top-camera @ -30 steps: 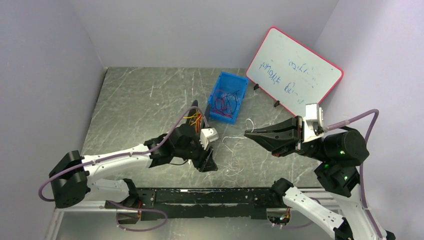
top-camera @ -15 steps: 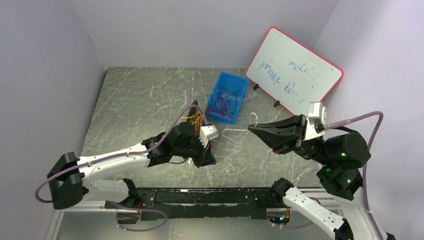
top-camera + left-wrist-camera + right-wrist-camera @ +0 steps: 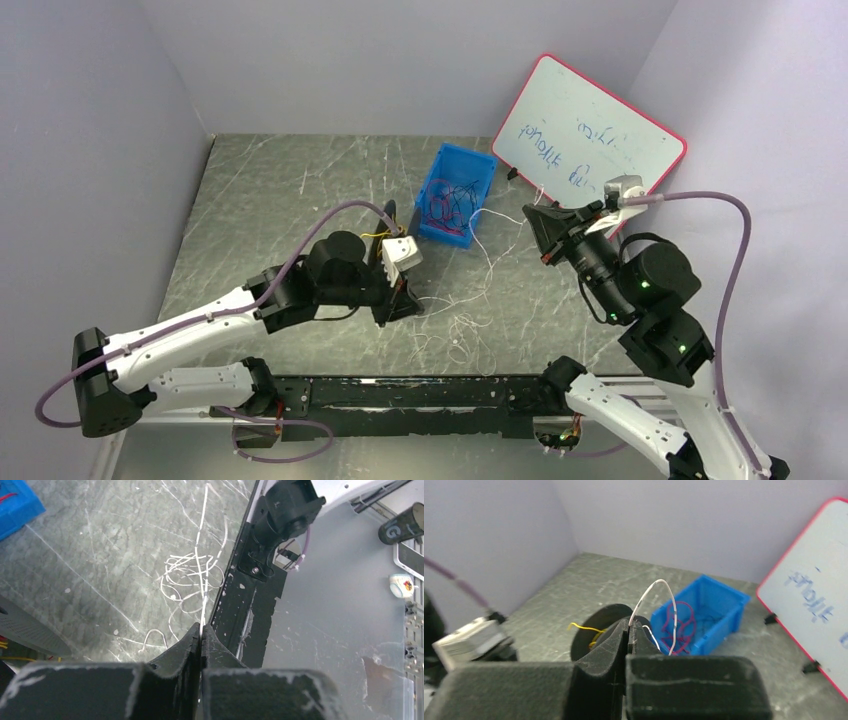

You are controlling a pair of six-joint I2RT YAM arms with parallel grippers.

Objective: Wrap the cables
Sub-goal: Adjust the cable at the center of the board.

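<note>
White cable (image 3: 203,587) spans from left gripper (image 3: 201,630), above the tabletop (image 3: 75,580), to higher right gripper (image 3: 629,626); both jaws clenched on it.

White cable (image 3: 202,577), blue bin (image 3: 468,152) (red wires (image 3: 679,624) inside), grey-veined table (image 3: 280,200).

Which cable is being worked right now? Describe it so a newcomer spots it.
Start at the blue bin on the grey table. In front of it one thin white cable runs from the left gripper up to the right gripper, both shut on it, its slack looped on the table. The bin's cables are red and black; this one is white.
</note>
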